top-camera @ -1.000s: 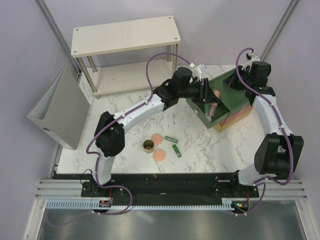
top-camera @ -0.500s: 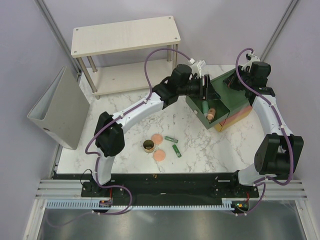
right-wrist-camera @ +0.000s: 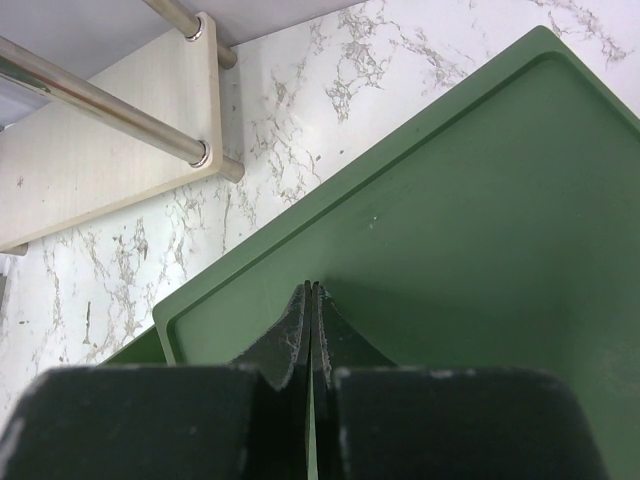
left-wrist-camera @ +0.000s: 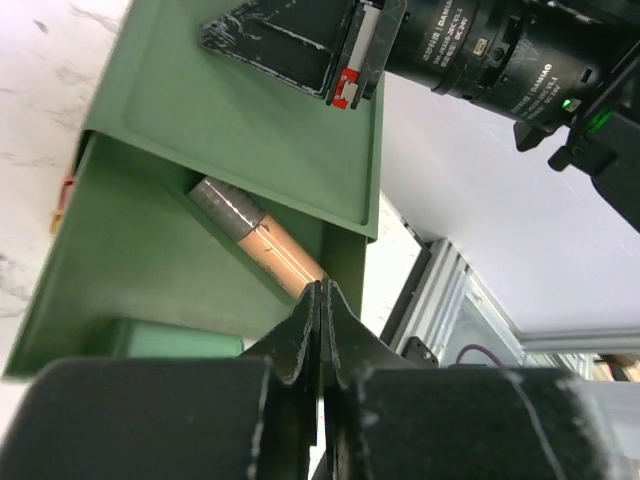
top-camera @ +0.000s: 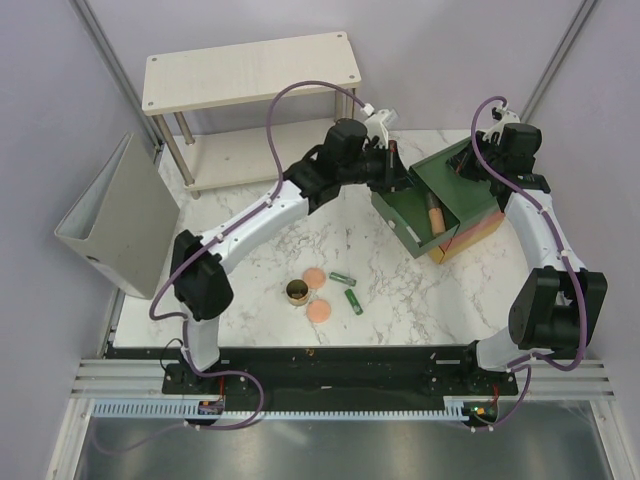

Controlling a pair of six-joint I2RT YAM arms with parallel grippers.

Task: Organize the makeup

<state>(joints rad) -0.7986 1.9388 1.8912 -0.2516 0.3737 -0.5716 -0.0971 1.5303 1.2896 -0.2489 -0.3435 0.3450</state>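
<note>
The green drawer [top-camera: 415, 205] of the drawer box [top-camera: 475, 190] stands pulled out. A grey-orange tube [top-camera: 435, 214] lies inside it and shows in the left wrist view [left-wrist-camera: 262, 242], with a mint-green tube [left-wrist-camera: 170, 338] beside it. My left gripper [top-camera: 397, 172] is shut and empty, just above the drawer's back left edge [left-wrist-camera: 320, 292]. My right gripper [top-camera: 468, 166] is shut and rests on the box's green top [right-wrist-camera: 315, 290]. On the table lie two peach-pink discs [top-camera: 314, 276] [top-camera: 319, 311], a dark gold-rimmed jar [top-camera: 297, 292] and two short dark green tubes [top-camera: 343, 278] [top-camera: 354, 301].
A pale wooden two-level shelf [top-camera: 250, 72] stands at the back. A grey file holder [top-camera: 120, 218] leans at the left table edge. The box's red and yellow drawers [top-camera: 470, 236] are below the green one.
My left gripper let go of the grey-orange tube into the green drawer, then drew back to the upper left and shut. The right arm has not moved.
</note>
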